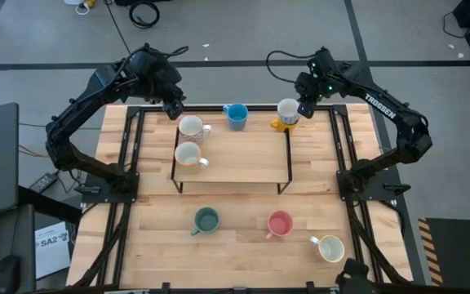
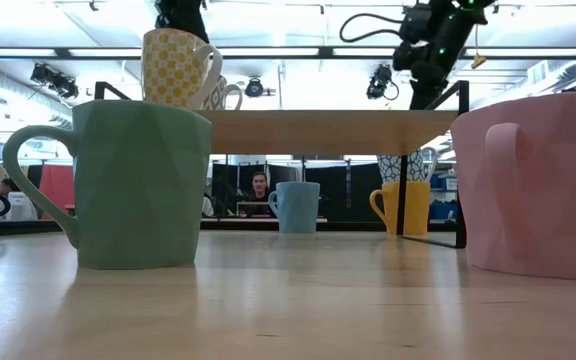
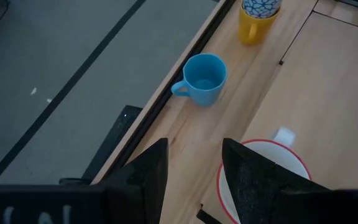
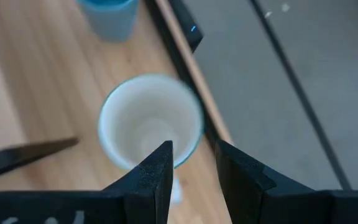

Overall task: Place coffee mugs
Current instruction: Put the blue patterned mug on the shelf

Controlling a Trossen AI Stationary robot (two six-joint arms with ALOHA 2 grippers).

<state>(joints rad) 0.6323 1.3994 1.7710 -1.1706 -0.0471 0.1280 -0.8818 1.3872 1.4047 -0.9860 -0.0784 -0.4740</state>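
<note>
The left hand [image 1: 174, 107] hovers at the far left corner of the raised shelf [image 1: 243, 159], its fingers parted and holding nothing, just above a red-rimmed white mug [image 1: 190, 126]. A cream mug [image 1: 188, 154] sits nearer on the same shelf. On the bench [image 1: 235, 245] behind the shelf stand a blue mug [image 1: 236, 115] and a yellow mug [image 1: 284, 124] (a white patterned mug [image 1: 288, 109] is stacked in it). The right hand [image 1: 304, 107] has its partly open fingers above that patterned mug's rim. In front: green mug [image 1: 206, 220], pink mug [image 1: 279, 224], cream mug [image 1: 330, 247].
</note>
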